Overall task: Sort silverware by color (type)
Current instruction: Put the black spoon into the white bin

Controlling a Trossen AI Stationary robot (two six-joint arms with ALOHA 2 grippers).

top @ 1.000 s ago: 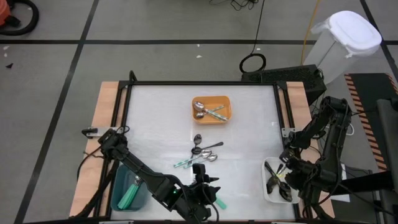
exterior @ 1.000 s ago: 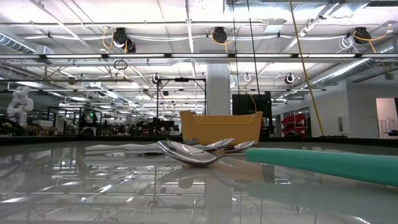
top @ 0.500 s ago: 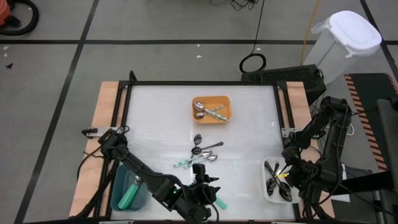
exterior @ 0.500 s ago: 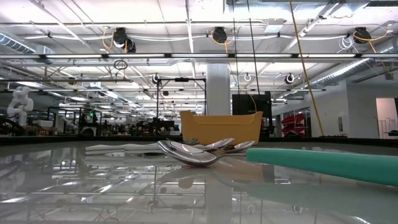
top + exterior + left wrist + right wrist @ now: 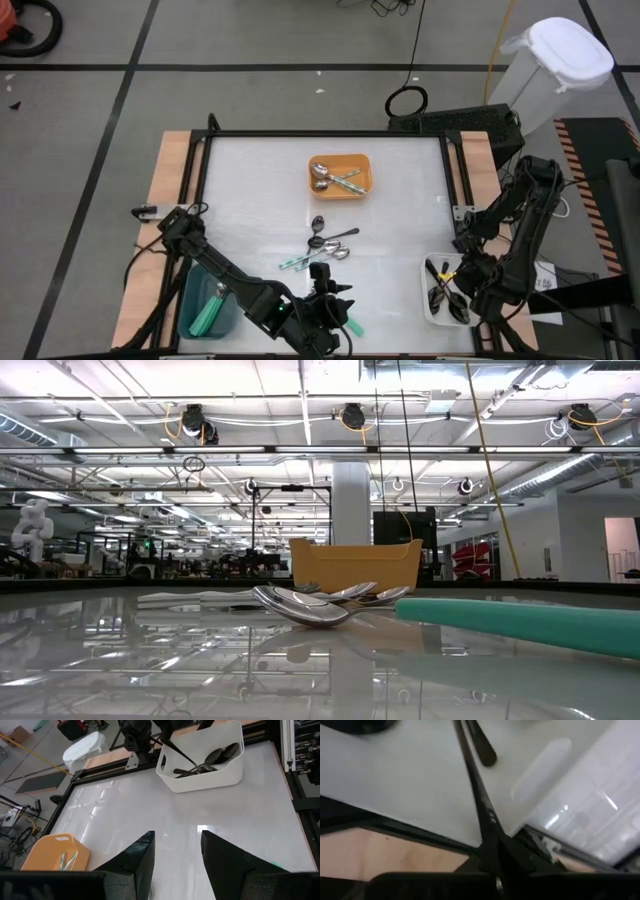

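Observation:
Several loose spoons [image 5: 325, 243] lie mid-table, black ones [image 5: 310, 605] and silver ones with teal-patterned handles [image 5: 298, 262]. Another teal handle [image 5: 520, 625] lies at the near edge. My left gripper [image 5: 177, 837] hangs open and bare above the near middle of the table [image 5: 325, 285]. My right gripper [image 5: 458, 283] reaches down into the white tray [image 5: 210, 777] at the near right, where black spoons [image 5: 210, 762] lie. It is shut on one black spoon [image 5: 472, 780]. My right gripper pinches the black spoon's thin handle [image 5: 487, 822] between its two shut fingers, which come steeply from above and lie roughly along it. The handle [image 5: 180, 752] slants down from the gripper into the white tray, among the other black spoons.
The orange tray [image 5: 364, 160] at the far middle holds a silver and a teal-handled spoon. The teal tray [image 5: 190, 290] at the near left holds teal-handled spoons. Black frame rails run along the table's sides. Bare tabletop lies between the spoon pile and the white tray.
My right gripper has sunk into the white tray and rolled a little. The black spoon that slanted high over the tray now lies lower, among the other black spoons.

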